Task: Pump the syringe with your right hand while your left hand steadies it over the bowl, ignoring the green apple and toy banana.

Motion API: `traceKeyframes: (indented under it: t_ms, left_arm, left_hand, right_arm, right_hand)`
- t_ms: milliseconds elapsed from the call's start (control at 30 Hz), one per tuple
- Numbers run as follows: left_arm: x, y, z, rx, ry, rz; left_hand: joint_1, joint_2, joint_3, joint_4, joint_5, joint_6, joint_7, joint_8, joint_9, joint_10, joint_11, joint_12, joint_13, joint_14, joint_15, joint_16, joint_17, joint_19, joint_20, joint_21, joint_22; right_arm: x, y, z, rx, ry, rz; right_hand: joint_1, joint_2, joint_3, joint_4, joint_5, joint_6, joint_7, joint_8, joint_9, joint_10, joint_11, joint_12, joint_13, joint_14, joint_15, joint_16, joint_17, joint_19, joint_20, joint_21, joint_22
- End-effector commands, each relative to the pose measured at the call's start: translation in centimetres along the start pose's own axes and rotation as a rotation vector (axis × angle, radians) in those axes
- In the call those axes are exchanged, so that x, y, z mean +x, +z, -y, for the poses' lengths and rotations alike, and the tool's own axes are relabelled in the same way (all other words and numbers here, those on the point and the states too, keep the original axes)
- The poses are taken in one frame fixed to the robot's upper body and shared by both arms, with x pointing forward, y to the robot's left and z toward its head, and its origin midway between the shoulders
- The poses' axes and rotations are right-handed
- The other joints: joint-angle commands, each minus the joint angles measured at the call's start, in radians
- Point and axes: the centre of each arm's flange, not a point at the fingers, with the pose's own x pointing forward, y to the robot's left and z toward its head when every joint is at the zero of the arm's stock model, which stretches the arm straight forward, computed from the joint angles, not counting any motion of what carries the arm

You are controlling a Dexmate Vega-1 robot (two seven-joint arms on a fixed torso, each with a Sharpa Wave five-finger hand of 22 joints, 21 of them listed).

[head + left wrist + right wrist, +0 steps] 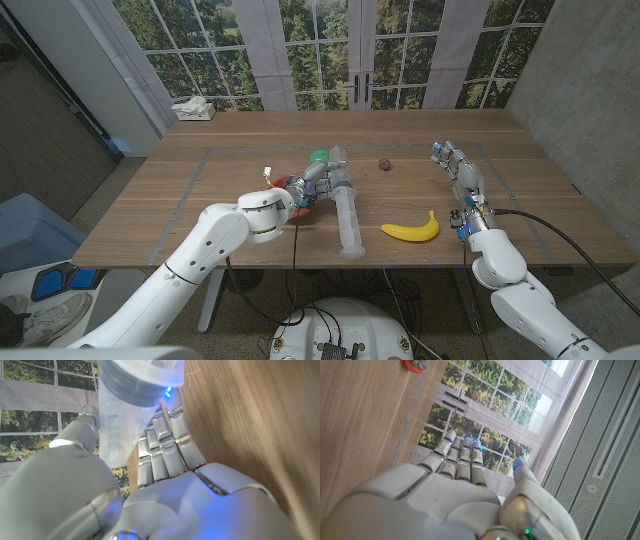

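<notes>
A large clear syringe (345, 205) runs from beside the green apple (318, 157) toward the table's near edge, its plunger drawn out. My left hand (308, 187) grips its barrel near the tip. In the left wrist view the barrel (125, 410) sits between thumb and fingers (165, 445). A red bowl (303, 213) peeks out beneath that hand and is mostly hidden. My right hand (458, 165) is far to the right of the syringe with its fingers slightly bent and close together, holding nothing; the right wrist view shows those fingers (460, 460) side by side. The toy banana (412, 230) lies between the syringe and the right arm.
A small dark object (384, 164) lies on the table (200, 200) right of the syringe tip; a small reddish thing (415, 364) shows at the right wrist picture's edge. A tissue box (193, 108) stands at the far left corner. Windows stand behind the table.
</notes>
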Motion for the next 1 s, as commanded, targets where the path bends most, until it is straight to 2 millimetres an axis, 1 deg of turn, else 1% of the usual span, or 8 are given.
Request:
traceKeyframes:
  t_ms: [33,233,300,533,767,833,933,1000]
  left_arm:
    - [-2.1,-1.7,-0.6,-0.141,-0.007,-0.061]
    - [-3.1,-2.5,-0.6,-0.188,-0.034,-0.095]
    - [-3.3,-2.7,-0.6,-0.210,-0.047,-0.110]
    - [-4.1,-3.3,-0.6,-0.268,-0.070,-0.136]
    - [-5.1,-4.1,-0.5,-0.351,-0.063,-0.140]
    - [-5.3,-4.3,-0.6,-0.368,-0.055,-0.135]
    - [-5.6,-4.6,-0.6,-0.391,-0.043,-0.121]
    - [-5.7,-4.7,-0.5,-0.413,-0.043,-0.107]
  left_hand:
    - [0.238,0.221,0.068,0.025,0.005,0.086,-0.004,-0.024,-0.007,0.210,-0.212,-0.019,-0.026,0.150,-0.171,-0.013,-0.015,0.003,-0.063,0.011,-0.013]
    - [0.225,0.226,0.071,0.036,0.003,0.073,-0.017,-0.050,-0.015,0.204,-0.225,-0.045,-0.061,0.143,-0.170,-0.027,-0.035,-0.006,-0.059,0.017,-0.034]
    - [0.219,0.228,0.072,0.039,0.002,0.078,-0.026,-0.048,-0.012,0.204,-0.231,-0.056,-0.073,0.141,-0.169,-0.032,-0.041,-0.009,-0.059,0.019,-0.042]
    - [0.201,0.236,0.074,0.046,-0.002,0.066,-0.032,-0.044,0.002,0.197,-0.238,-0.084,-0.098,0.136,-0.169,-0.042,-0.055,-0.018,-0.058,0.022,-0.059]
    - [0.177,0.249,0.079,0.055,-0.007,0.031,-0.036,-0.042,0.026,0.200,-0.234,-0.115,-0.127,0.127,-0.167,-0.058,-0.072,-0.025,-0.057,0.028,-0.081]
    - [0.170,0.253,0.082,0.057,-0.008,0.026,-0.036,-0.038,0.035,0.194,-0.246,-0.128,-0.137,0.122,-0.167,-0.064,-0.077,-0.026,-0.057,0.030,-0.088]
    - [0.159,0.256,0.086,0.059,-0.008,0.016,-0.039,-0.034,0.046,0.195,-0.244,-0.141,-0.148,0.115,-0.167,-0.072,-0.084,-0.032,-0.057,0.032,-0.096]
    - [0.152,0.257,0.087,0.061,-0.009,0.011,-0.041,-0.030,0.053,0.190,-0.253,-0.151,-0.155,0.115,-0.167,-0.075,-0.086,-0.034,-0.057,0.034,-0.100]
  right_arm:
    - [-0.3,0.3,-0.6,-0.009,0.018,0.008]
    - [-0.6,0.4,-0.7,-0.012,0.021,0.002]
    - [-0.7,0.4,-0.8,-0.013,0.023,0.000]
    - [-0.8,0.4,-0.9,-0.017,0.027,0.000]
    - [-0.5,0.2,-1.1,-0.018,0.042,-0.010]
    - [-0.4,0.1,-1.2,-0.018,0.046,-0.016]
    - [-0.1,0.1,-1.3,-0.023,0.055,-0.019]
    - [0.0,0.1,-1.3,-0.023,0.056,-0.019]
  right_hand:
    - [-0.003,-0.008,0.002,-0.005,0.003,0.004,-0.006,-0.001,0.005,0.001,-0.002,0.001,0.002,0.002,-0.001,0.000,0.001,0.007,-0.005,-0.002,0.003]
    - [-0.004,-0.009,0.002,-0.005,0.003,0.005,-0.005,-0.001,0.005,0.002,0.000,0.001,0.001,0.001,-0.001,-0.001,0.000,0.008,-0.006,-0.005,0.003]
    - [-0.004,-0.009,0.002,-0.006,0.003,0.004,-0.004,-0.001,0.005,0.003,0.000,0.001,0.001,0.001,-0.001,-0.001,0.000,0.008,-0.005,-0.006,0.003]
    - [-0.005,-0.010,0.001,-0.006,0.003,0.005,-0.005,-0.001,0.005,0.001,0.000,0.000,0.001,0.002,-0.001,-0.001,0.000,0.009,-0.005,-0.010,0.003]
    - [-0.006,-0.010,0.001,-0.007,0.003,0.005,-0.005,-0.001,0.005,0.002,-0.001,0.000,0.000,0.001,-0.001,-0.002,-0.001,0.011,-0.005,-0.013,0.003]
    - [-0.006,-0.010,0.001,-0.007,0.003,0.006,-0.005,-0.001,0.005,0.002,-0.001,0.000,0.000,0.001,-0.001,-0.002,-0.001,0.011,-0.006,-0.014,0.003]
    - [-0.006,-0.011,0.001,-0.007,0.003,0.005,-0.004,-0.001,0.005,0.003,0.001,0.000,0.000,0.001,-0.001,-0.003,-0.001,0.011,-0.006,-0.015,0.003]
    - [-0.006,-0.011,0.001,-0.007,0.003,0.006,-0.004,-0.001,0.005,0.003,0.001,0.000,0.000,0.002,-0.002,-0.003,-0.001,0.011,-0.005,-0.016,0.003]
